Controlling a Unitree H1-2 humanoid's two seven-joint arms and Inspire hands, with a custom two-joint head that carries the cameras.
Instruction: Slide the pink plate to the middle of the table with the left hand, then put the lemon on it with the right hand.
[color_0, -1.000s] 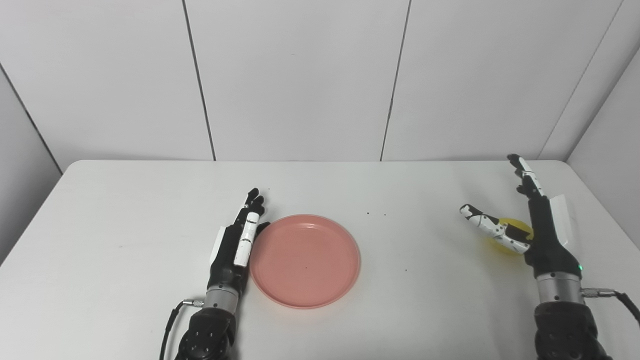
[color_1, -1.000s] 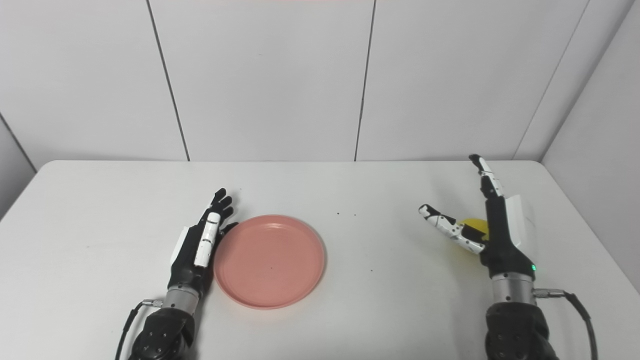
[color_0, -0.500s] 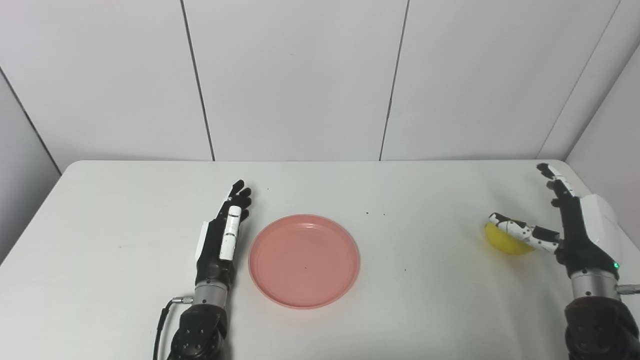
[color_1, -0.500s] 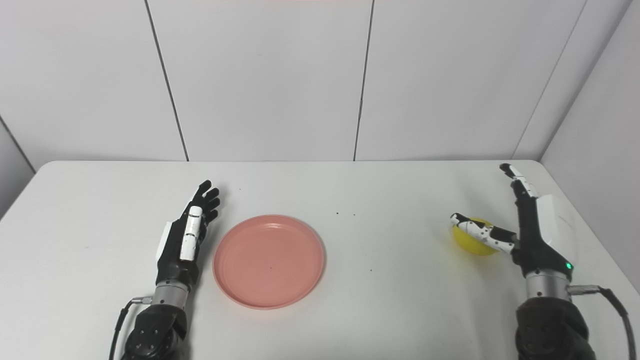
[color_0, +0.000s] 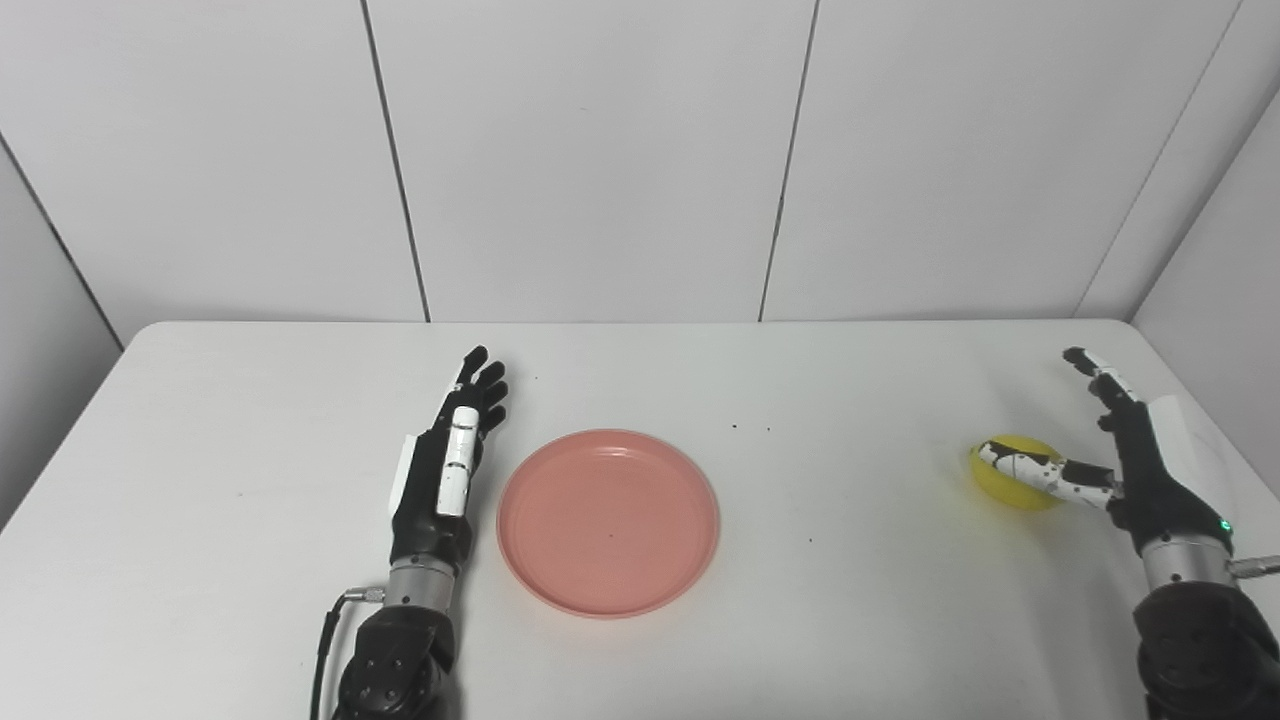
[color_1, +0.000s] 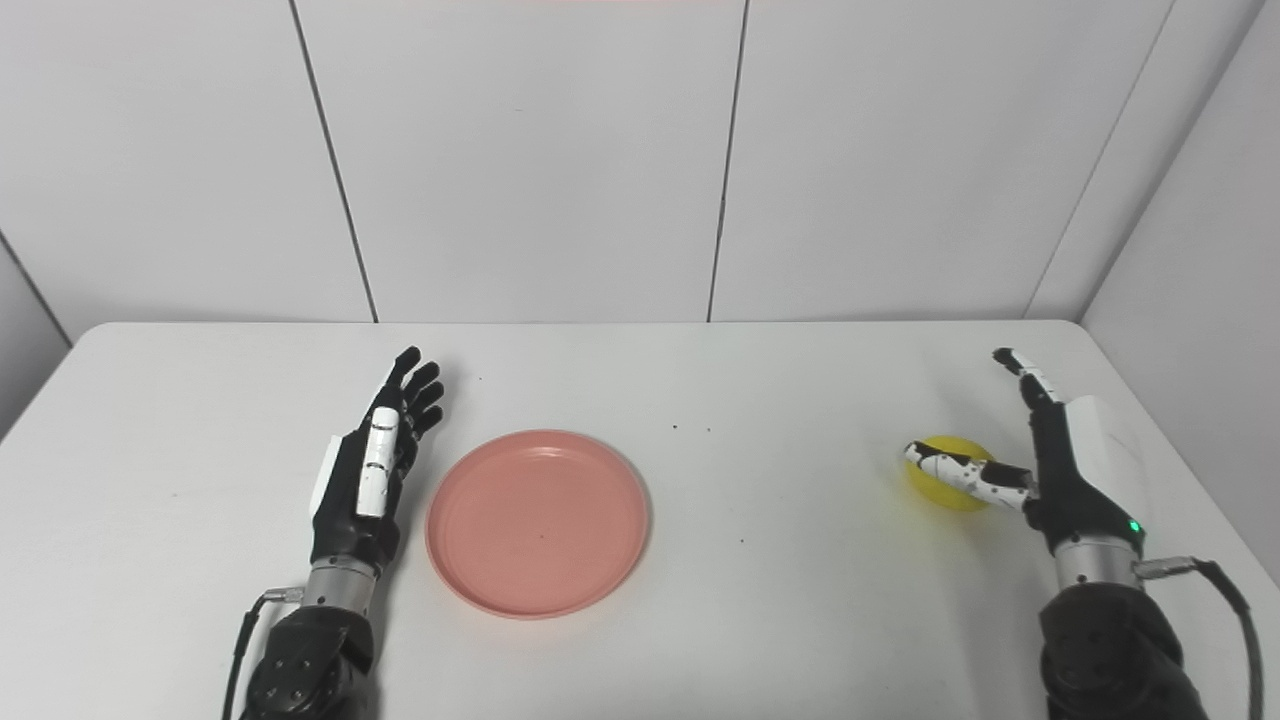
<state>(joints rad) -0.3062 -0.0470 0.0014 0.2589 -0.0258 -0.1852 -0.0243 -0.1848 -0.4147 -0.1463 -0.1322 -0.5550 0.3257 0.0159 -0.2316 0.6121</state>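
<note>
The pink plate (color_0: 608, 520) lies flat near the middle of the white table (color_0: 250, 400), with nothing on it. My left hand (color_0: 445, 470) rests just left of the plate, open, fingers stretched forward, a small gap between it and the rim. The yellow lemon (color_0: 1010, 478) sits on the table at the far right. My right hand (color_0: 1125, 455) is open beside it, fingers raised to the lemon's right and the thumb lying across its front. The lemon is not gripped.
A few dark specks (color_0: 750, 428) dot the table behind the plate. The table's right edge (color_0: 1200, 420) runs close to my right hand. White wall panels stand behind the table.
My left hand has drawn away from the plate's rim to the left. My right hand has moved right and lowered around the lemon, which now shows more fully. The plate has stayed put.
</note>
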